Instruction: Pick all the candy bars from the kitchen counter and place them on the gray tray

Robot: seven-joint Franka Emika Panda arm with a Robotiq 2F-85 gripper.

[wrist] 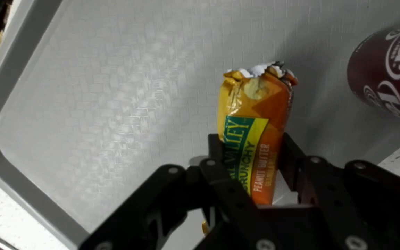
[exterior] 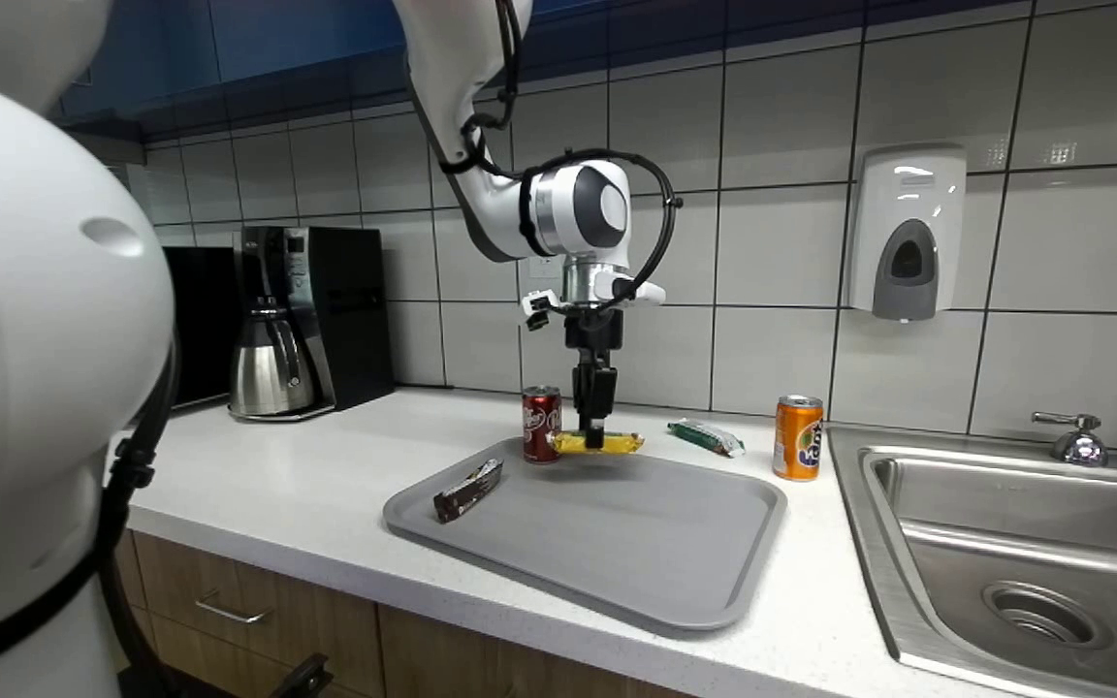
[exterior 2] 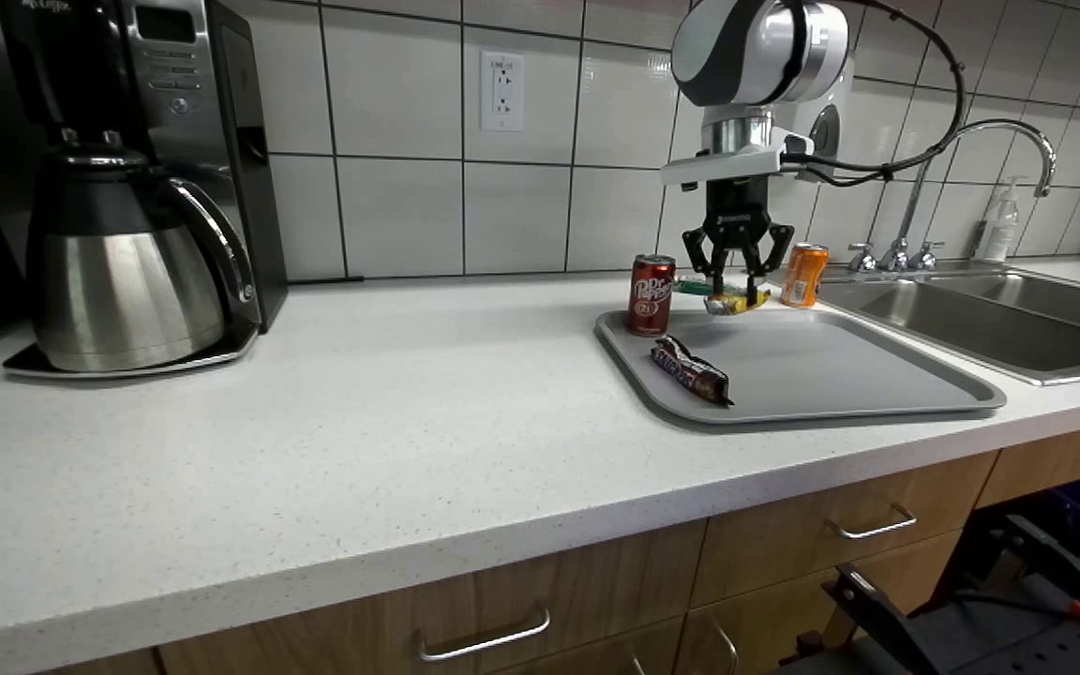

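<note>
Three bars (exterior: 467, 491), two cans (exterior: 797, 438) and one tray (exterior: 617, 543) at one counter (exterior 2: 390, 412), with one arm (exterior: 500, 208), one gripper (exterior 2: 735, 291), one coffee maker (exterior: 350, 310), one sink (exterior: 886, 562) of two basins (exterior 2: 943, 314), one tap (exterior 2: 915, 200), one dispenser (exterior: 910, 223), one bottle (exterior 2: 1001, 230) and one outlet (exterior 2: 502, 91).

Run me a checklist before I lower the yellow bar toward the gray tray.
1. Yellow bar held by the end effector: ok.
2. Gray tray beneath it: ok, per the wrist view.
3. Dark bar on the tray: ok, lying there.
4. Gap from the dark-red can standing on the tray: ok, visible in the wrist view.
5. Green bar on the tray: not ok, lying on the kitchen counter.
6. Exact height over the tray: cannot tell.
</note>
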